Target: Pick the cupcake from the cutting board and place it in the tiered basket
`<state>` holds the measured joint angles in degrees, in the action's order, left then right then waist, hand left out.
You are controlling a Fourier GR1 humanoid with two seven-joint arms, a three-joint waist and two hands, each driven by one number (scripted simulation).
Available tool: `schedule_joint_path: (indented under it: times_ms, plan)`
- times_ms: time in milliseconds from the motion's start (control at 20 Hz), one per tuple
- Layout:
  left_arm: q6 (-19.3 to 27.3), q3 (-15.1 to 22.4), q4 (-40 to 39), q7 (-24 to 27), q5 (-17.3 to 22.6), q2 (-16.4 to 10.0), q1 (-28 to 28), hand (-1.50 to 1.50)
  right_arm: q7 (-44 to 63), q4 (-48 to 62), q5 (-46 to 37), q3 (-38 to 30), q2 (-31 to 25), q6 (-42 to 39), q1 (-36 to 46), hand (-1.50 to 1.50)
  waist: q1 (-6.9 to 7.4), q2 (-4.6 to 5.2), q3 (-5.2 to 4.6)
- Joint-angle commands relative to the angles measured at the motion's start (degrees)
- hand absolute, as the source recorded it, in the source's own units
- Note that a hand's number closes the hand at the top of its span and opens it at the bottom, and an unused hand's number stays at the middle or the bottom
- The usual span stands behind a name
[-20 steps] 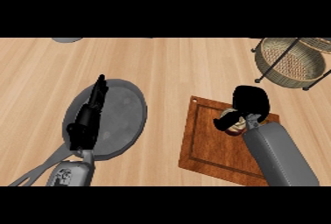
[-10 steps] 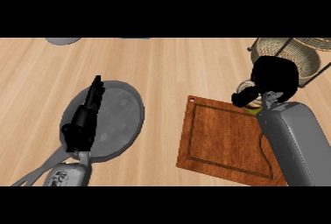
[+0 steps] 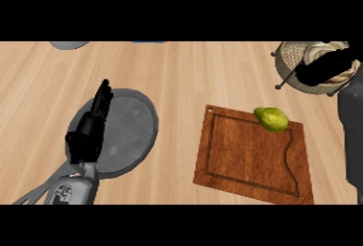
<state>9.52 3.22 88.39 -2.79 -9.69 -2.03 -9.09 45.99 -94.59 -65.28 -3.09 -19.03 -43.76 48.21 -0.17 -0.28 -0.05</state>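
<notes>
My right hand (image 3: 322, 67) is at the upper right, over the wire tiered basket (image 3: 287, 62). It is curled round the cupcake (image 3: 340, 77), of which only pale bits show past the black fingers. The brown cutting board (image 3: 248, 158) lies below, at the centre right. A green pear (image 3: 272, 118) sits near the board's far right corner. My left hand (image 3: 89, 132) hangs open over a grey pan, fingers straight and pointing away.
The round grey pan (image 3: 135, 129) lies at the left, its handle running to the lower left. A grey dish (image 3: 68, 44) peeks in at the top left edge. Bare wooden counter (image 3: 184, 77) stretches between the pan and the basket.
My right hand has lifted the cupcake off the board and carried it up and to the right, over the basket. This uncovered the pear. The left hand barely moved.
</notes>
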Motion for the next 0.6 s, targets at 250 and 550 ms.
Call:
schedule_joint_path:
  times_ms: [250, 550]
  plan:
    - [-1.39, 0.12, 3.02, -1.69, 0.75, -0.60, 0.49, 0.00, 3.43, 5.31, 3.57, -13.10, 1.19, 1.49, 11.05, 1.50, 0.79, 0.27, 0.04]
    - [-0.08, 1.24, 1.55, -1.41, -0.44, 1.26, 0.22, 0.00, -1.42, 18.58, 3.17, -12.86, -3.11, 7.71, 16.31, 1.50, 0.96, 0.44, 0.03]
